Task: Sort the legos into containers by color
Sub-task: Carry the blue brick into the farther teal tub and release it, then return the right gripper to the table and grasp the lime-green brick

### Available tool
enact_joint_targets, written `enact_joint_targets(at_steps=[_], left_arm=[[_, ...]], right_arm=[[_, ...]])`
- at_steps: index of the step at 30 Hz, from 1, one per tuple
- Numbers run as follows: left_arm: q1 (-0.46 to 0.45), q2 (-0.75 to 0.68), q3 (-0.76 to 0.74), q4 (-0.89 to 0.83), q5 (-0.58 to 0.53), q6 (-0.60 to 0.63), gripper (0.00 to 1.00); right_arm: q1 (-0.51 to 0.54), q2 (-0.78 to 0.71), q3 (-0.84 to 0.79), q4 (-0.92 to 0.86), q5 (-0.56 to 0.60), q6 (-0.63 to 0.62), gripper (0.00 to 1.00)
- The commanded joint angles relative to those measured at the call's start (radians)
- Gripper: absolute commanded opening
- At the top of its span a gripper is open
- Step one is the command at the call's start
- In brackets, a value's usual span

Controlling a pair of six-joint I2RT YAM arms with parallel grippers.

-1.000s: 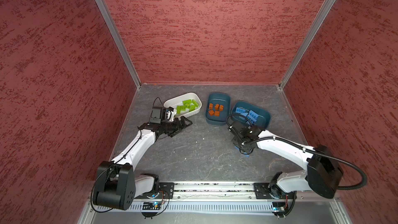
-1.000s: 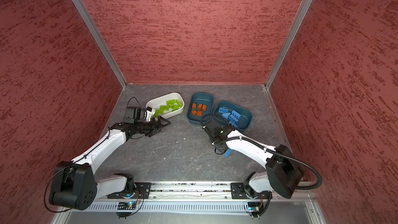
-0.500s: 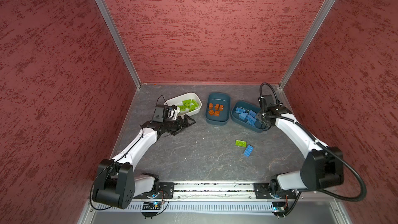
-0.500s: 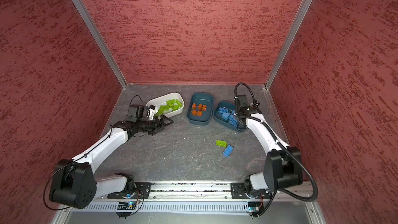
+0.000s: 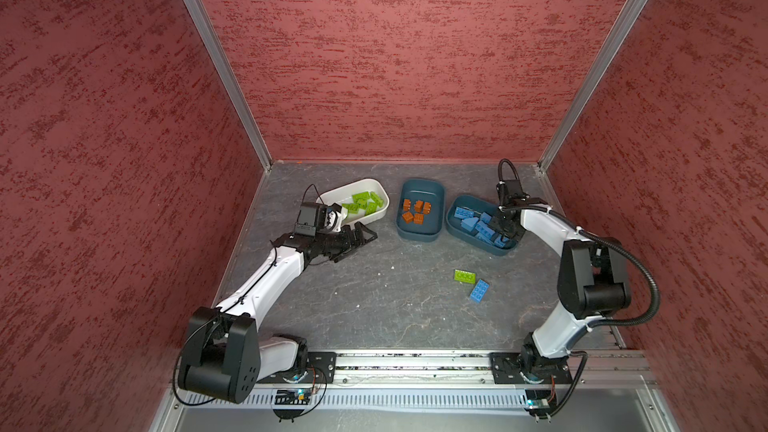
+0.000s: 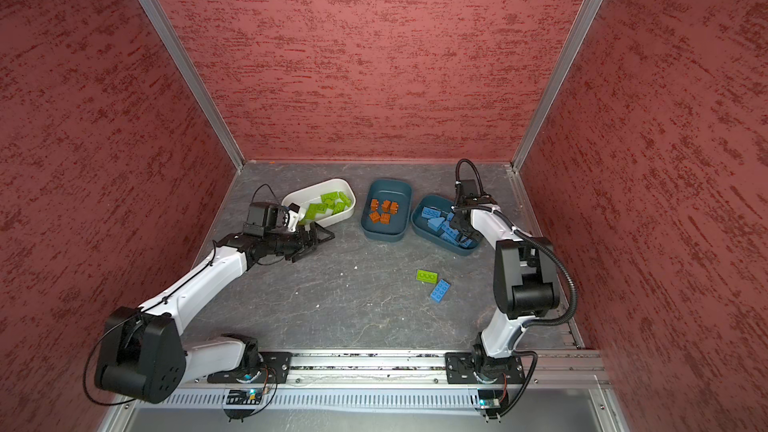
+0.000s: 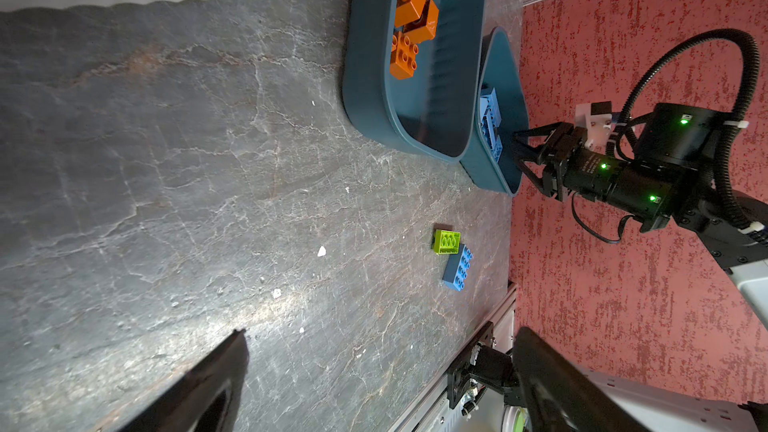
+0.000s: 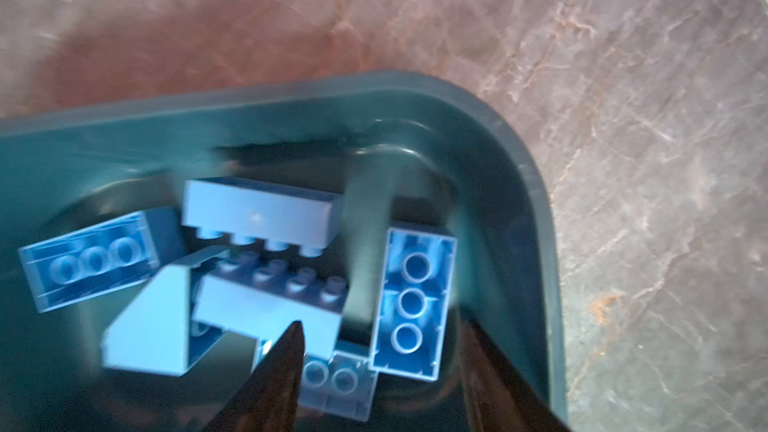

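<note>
A dark, veined table is enclosed by red textured walls. Two legos lie loose on it, on the right arm's side: a green brick and a blue brick, set at an angle and just beside each other. Whether they touch cannot be told. The green one appears to lie hollow side up, the blue one studs up.

Both are judged light, rigid and smooth-sided, so they could skid on the table or squirt out of a corner pinch. Each would best be taken from above across its two long flat sides, at mid-length. The brick next to it must not be nudged.

Further back, green bricks are gathered in the white container. Orange bricks sit in the middle teal container, and blue bricks in the outer teal container.

The right hand is held over the blue pile with its fingers apart. Nothing is seen pinched between them, though that wrist view is blurred. The left hand is spread wide and empty, raised over the table just in front of the white container.
</note>
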Motion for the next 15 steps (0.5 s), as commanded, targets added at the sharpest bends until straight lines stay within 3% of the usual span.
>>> enact_joint_targets(at_steps=[1, 5, 10, 15], left_arm=[[0.001, -0.002, 0.029, -0.013, -0.005, 0.015, 1.00], [0.004, 0.011, 0.042, -0.030, -0.003, 0.032, 1.00], [0.020, 0.020, 0.051, -0.037, 0.007, 0.047, 1.00], [0.025, 0.028, 0.073, -0.051, 0.010, 0.060, 1.00]], right_arm=[[0.018, -0.106, -0.011, -0.016, -0.065, -0.042, 0.66], [0.084, -0.232, -0.079, -0.033, -0.151, -0.153, 0.69], [0.226, -0.446, -0.194, -0.016, -0.210, -0.483, 0.71], [0.230, -0.552, -0.235, -0.042, -0.320, -0.737, 0.72]])
